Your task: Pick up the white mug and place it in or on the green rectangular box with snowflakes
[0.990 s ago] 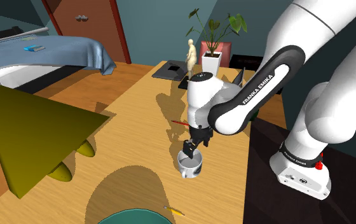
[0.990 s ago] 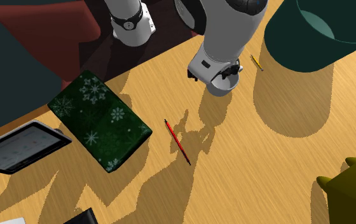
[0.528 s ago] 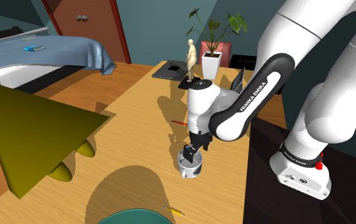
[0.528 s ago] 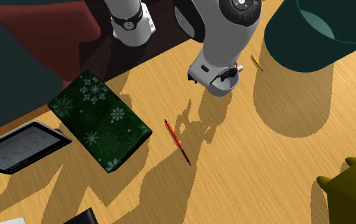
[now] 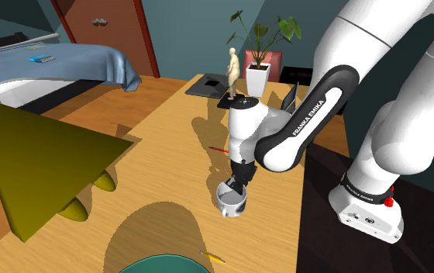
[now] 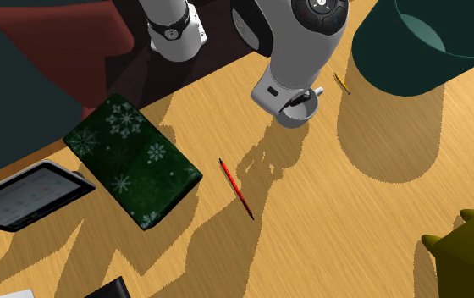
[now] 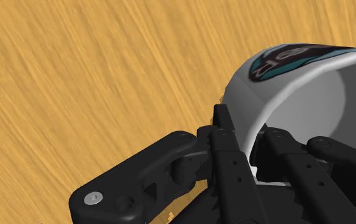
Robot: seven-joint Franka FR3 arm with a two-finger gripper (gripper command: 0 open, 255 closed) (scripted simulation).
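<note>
The tool [image 7: 250, 130] straddles the white mug's [image 7: 310, 95] wall, one black finger [image 7: 224, 126] outside and the other inside, pressed against it. A teal and black mark [image 7: 285, 60] shows on the mug's outer face. Wood-grain bench [image 7: 75, 76] lies beneath.

- "FRANKA EMIKA" read in white letters on dark band of arm [image 5: 310, 115], shoulder view.
- More small dark letters printed on white arm base [image 5: 360, 188], same view; too tiny to be read.
- Teal and black mark painted on outside of mug [image 7: 297, 71], wrist view; no word or number made out in it.
</note>
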